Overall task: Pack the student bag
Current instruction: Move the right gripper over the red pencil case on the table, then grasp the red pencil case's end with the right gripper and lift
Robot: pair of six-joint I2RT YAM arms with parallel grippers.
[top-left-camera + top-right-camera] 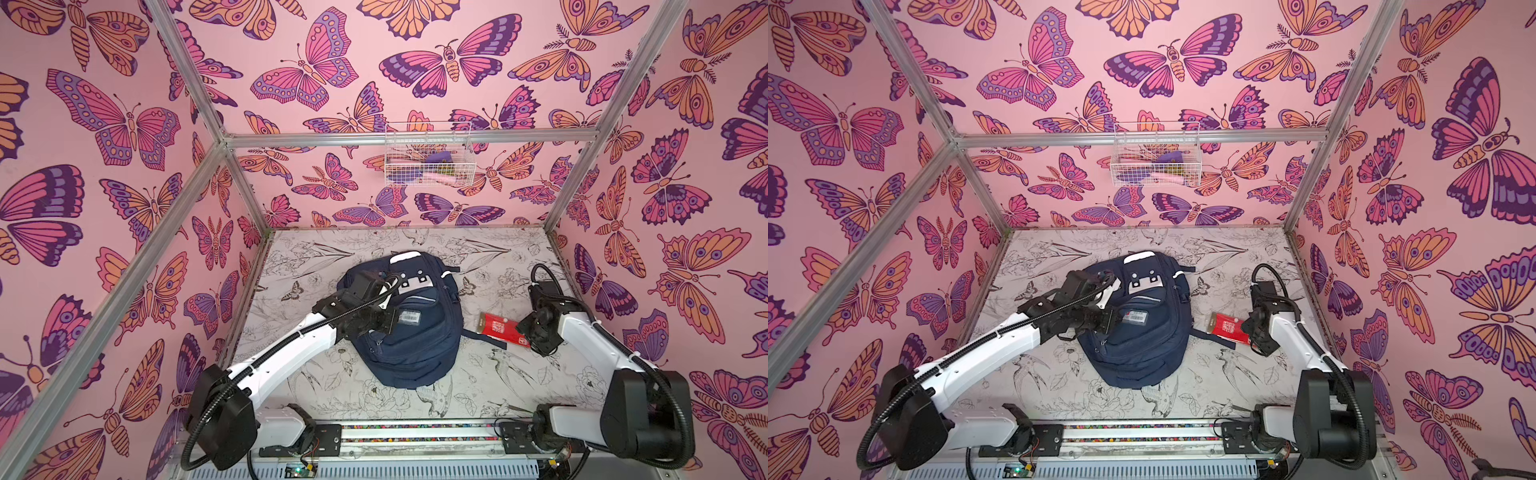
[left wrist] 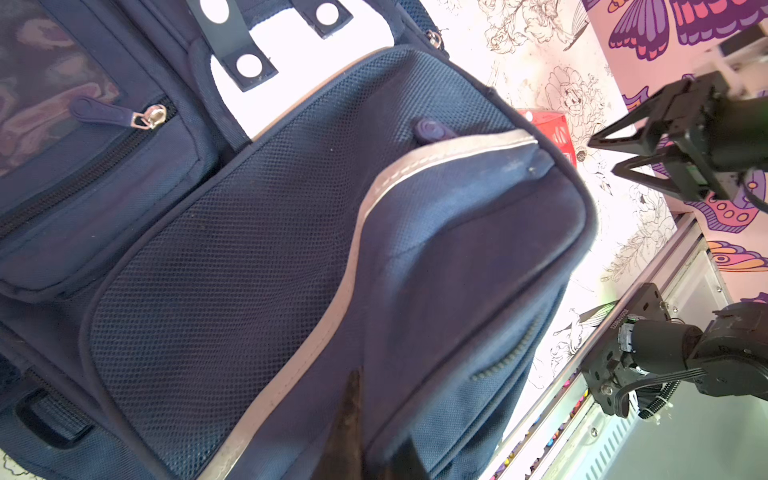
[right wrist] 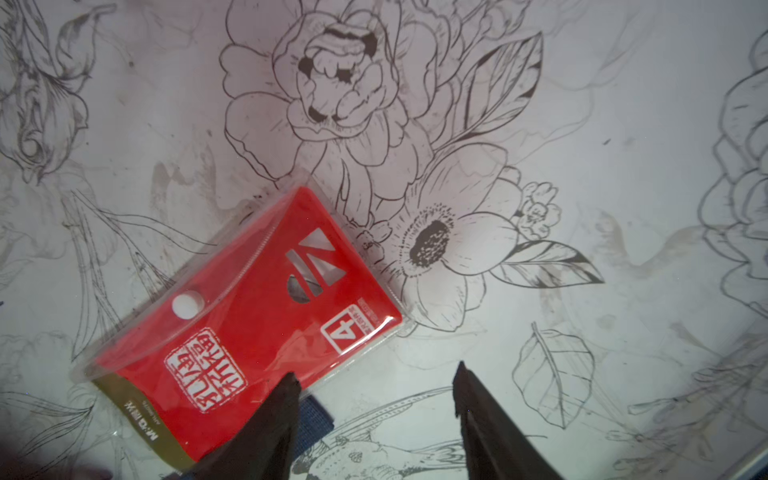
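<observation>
At centre frame in both top views, your student bag [image 1: 415,353] lies flat, with the left gripper [image 1: 390,324] pressed together over its front. At right, your right gripper [image 3: 376,371] hangs spread above the red pouch [image 3: 257,316]. This looks like the pickup step. Next, lower and straddle the pouch's edge.

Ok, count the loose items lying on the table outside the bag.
1. The red pouch lies on the table right of the student bag, beneath the open right pincer. Others may be hidden under that bag.
</observation>
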